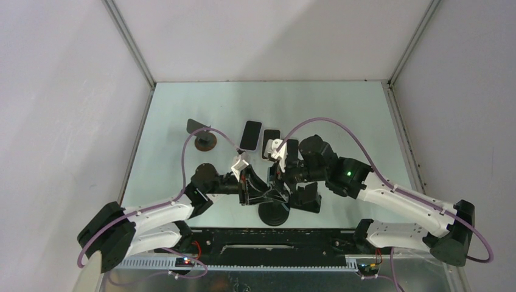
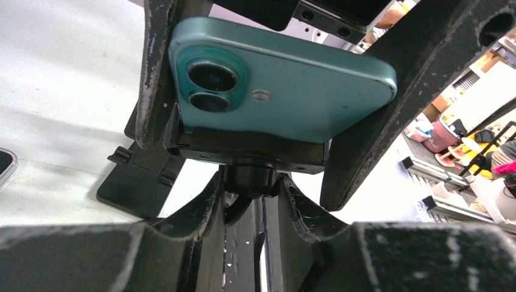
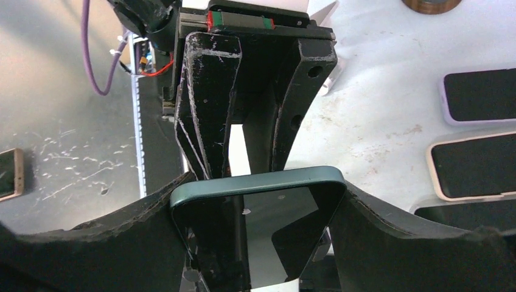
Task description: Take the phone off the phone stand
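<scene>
We count three phone stands and five phones. The phone stand [image 1: 274,214] that matters has a black round base and stands between the two arms, at the near edge of the table [image 1: 341,109]. One teal phone [image 2: 292,91] sits in its cradle, back towards the left wrist camera, and we see two lenses on it.

The right gripper [image 3: 261,182] holds this phone by its two long edges, one finger [image 3: 122,237] pressed against each side, above the cradle. The left gripper [image 2: 251,188] is below the cradle. Its jaws are drawn in narrow around the stand's neck and seem to touch it on both sides.

Beyond the phone stand, three more phones lie flat and screen-up, side by side. These are a purple-cased phone [image 3: 481,94], a cream-cased phone [image 3: 474,164] and a dark phone [image 3: 468,213] that is only partly in view. A fifth phone [image 3: 8,173] lies on the scratched grey surface, on the near side of the phone stand, past the rail.

The second stand [image 1: 205,141] has a brown round base. It stands beyond and to the left of the phone stand, well apart from it.
</scene>
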Robot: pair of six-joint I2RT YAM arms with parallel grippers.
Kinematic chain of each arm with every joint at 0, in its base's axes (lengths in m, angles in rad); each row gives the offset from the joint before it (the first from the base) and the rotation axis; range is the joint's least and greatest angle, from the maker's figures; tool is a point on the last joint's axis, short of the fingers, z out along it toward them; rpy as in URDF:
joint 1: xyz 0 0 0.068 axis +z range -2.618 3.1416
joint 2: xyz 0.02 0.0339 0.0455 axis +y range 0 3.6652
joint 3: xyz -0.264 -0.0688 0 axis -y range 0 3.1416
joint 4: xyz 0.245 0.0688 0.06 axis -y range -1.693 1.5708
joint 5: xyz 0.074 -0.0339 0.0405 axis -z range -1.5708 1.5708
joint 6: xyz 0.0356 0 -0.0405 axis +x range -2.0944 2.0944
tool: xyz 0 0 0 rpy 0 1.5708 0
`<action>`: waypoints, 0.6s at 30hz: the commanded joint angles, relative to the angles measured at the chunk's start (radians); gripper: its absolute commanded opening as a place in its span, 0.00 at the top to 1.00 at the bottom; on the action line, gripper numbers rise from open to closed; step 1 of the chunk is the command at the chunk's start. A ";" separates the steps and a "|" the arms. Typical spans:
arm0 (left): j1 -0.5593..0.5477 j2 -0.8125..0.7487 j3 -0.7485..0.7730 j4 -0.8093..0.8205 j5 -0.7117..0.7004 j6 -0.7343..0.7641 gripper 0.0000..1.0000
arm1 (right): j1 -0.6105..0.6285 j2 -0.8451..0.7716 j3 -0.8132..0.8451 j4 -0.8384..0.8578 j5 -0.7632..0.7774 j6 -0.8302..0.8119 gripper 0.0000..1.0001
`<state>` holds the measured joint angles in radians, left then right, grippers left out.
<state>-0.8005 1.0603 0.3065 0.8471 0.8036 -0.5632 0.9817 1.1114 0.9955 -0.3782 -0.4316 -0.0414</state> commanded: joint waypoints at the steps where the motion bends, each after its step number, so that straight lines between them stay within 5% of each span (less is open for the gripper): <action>1: 0.006 -0.027 0.013 0.096 -0.041 -0.052 1.00 | 0.035 -0.014 -0.018 0.061 0.214 -0.124 0.98; 11: 0.015 -0.040 0.004 0.085 -0.053 -0.049 1.00 | 0.095 -0.009 -0.047 0.077 0.418 -0.161 0.98; 18: 0.018 -0.051 0.012 0.065 -0.053 -0.036 0.99 | 0.080 -0.015 -0.051 0.087 0.304 -0.126 0.98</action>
<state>-0.7837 1.0477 0.2928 0.8429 0.7704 -0.5568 1.0824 1.0973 0.9627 -0.3176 -0.1631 -0.0868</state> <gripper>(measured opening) 0.326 0.746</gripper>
